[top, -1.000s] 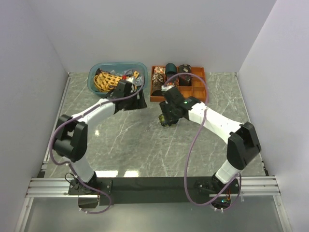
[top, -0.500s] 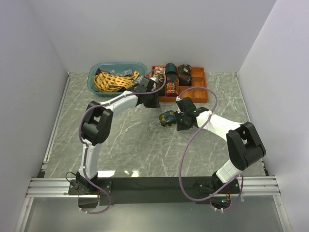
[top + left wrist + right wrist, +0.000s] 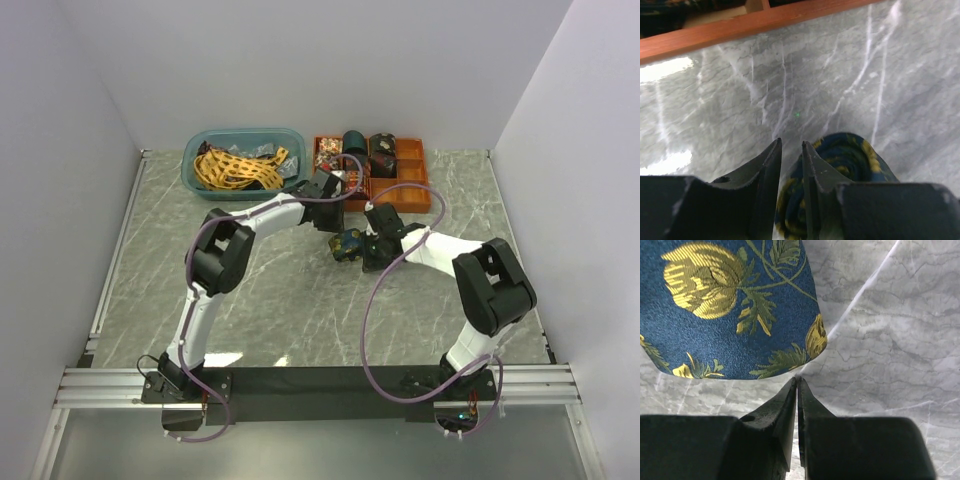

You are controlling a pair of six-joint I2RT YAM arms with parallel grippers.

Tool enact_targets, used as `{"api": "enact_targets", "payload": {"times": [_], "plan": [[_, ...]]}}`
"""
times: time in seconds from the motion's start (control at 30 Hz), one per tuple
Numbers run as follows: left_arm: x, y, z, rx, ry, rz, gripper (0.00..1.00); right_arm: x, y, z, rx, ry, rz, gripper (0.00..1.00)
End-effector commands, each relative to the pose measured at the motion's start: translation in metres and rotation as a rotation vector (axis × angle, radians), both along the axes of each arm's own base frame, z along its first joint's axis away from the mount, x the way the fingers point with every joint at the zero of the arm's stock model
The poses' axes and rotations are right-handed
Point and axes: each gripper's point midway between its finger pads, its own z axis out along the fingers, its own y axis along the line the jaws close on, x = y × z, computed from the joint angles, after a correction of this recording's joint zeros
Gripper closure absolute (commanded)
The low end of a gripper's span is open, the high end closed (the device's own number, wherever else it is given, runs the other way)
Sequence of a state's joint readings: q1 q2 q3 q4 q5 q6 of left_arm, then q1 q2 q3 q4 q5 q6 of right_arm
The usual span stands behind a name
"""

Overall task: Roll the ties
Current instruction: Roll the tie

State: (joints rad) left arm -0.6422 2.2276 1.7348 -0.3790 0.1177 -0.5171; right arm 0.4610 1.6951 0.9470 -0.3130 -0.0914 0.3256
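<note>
A rolled dark blue tie with gold motifs [image 3: 347, 243] lies on the marble in front of the orange tray. My left gripper [image 3: 338, 222] reaches it from the far left. In the left wrist view its jaws [image 3: 790, 144] stand narrowly apart with the roll's edge [image 3: 855, 152] showing between and under them. My right gripper [image 3: 366, 252] sits at the roll's right side. In the right wrist view it [image 3: 797, 380] is shut and empty, its tip at the edge of the blue fabric [image 3: 730, 305]. A yellow lattice tie [image 3: 232, 168] lies in the bin.
A teal bin [image 3: 190, 172] stands at the back left and holds loose ties. An orange compartment tray [image 3: 421, 203] beside it holds several rolled ties [image 3: 355, 146]. Its wooden wall [image 3: 740, 30] runs just beyond the left gripper. Purple cables loop over both arms.
The left arm swung right from the bin to the rolled tie, and its jaws narrowed. The right gripper shut and settled at the roll's right side.
</note>
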Motion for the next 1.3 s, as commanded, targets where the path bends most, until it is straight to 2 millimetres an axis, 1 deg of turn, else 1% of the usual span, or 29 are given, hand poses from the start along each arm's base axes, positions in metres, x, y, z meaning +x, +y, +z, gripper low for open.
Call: {"api": "enact_targets", "payload": {"times": [0.0,0.17,0.2,0.37,0.57,0.63,0.73,0.77,0.8,0.83,0.9,0.97,1.03,1.07,1.13,1.17,1.2,1.23,1.27], "plan": [[0.008,-0.014,0.002,-0.021,-0.020,-0.016,0.71,0.008,0.002,-0.003,0.020,-0.014,-0.025,0.89],[-0.001,-0.016,-0.004,-0.022,0.008,-0.020,0.71,0.009,0.003,-0.011,0.021,0.001,-0.034,0.89],[-0.005,-0.016,-0.006,-0.025,0.021,-0.023,0.71,0.009,0.004,-0.012,0.026,0.006,-0.036,0.89],[-0.019,-0.017,-0.014,-0.043,0.077,-0.020,0.71,0.012,0.016,-0.018,0.083,0.020,-0.055,0.90],[-0.036,-0.022,-0.020,-0.058,0.121,-0.034,0.71,0.024,0.025,-0.013,0.143,-0.016,-0.089,0.90],[-0.036,-0.020,-0.021,-0.055,0.127,-0.024,0.71,0.026,0.026,-0.011,0.146,-0.021,-0.088,0.90],[-0.038,-0.021,-0.017,-0.060,0.126,-0.026,0.72,0.027,0.023,-0.008,0.141,-0.047,-0.102,0.90],[-0.039,-0.022,-0.016,-0.069,0.127,-0.029,0.72,0.029,0.023,-0.003,0.155,-0.062,-0.110,0.90],[-0.041,-0.020,-0.016,-0.074,0.136,-0.027,0.72,0.027,0.022,-0.003,0.164,-0.064,-0.112,0.90],[-0.042,-0.023,-0.015,-0.089,0.137,-0.026,0.72,0.031,0.024,0.000,0.181,-0.077,-0.110,0.90],[-0.047,-0.021,-0.022,-0.087,0.158,-0.021,0.72,0.032,0.026,0.001,0.190,-0.085,-0.103,0.90],[-0.046,-0.014,-0.027,-0.066,0.170,0.003,0.71,0.033,0.024,0.003,0.182,-0.090,-0.098,0.90],[-0.039,-0.005,-0.025,-0.062,0.165,0.040,0.69,0.030,0.019,0.005,0.159,-0.090,-0.097,0.89],[-0.036,-0.002,-0.019,-0.069,0.152,0.054,0.68,0.031,0.016,0.012,0.146,-0.117,-0.090,0.89],[-0.023,0.011,-0.011,-0.060,0.115,0.099,0.65,0.022,0.006,0.013,0.102,-0.107,-0.079,0.88],[-0.019,0.015,-0.006,-0.056,0.103,0.111,0.63,0.021,0.003,0.021,0.086,-0.125,-0.059,0.87],[-0.014,0.018,0.007,-0.061,0.078,0.123,0.62,0.019,0.000,0.024,0.069,-0.131,-0.055,0.85],[-0.008,0.026,0.011,-0.054,0.061,0.144,0.57,0.014,-0.005,0.025,0.047,-0.119,-0.050,0.85],[-0.005,0.029,0.018,-0.055,0.049,0.154,0.54,0.012,-0.007,0.035,0.038,-0.145,-0.032,0.84]]}}
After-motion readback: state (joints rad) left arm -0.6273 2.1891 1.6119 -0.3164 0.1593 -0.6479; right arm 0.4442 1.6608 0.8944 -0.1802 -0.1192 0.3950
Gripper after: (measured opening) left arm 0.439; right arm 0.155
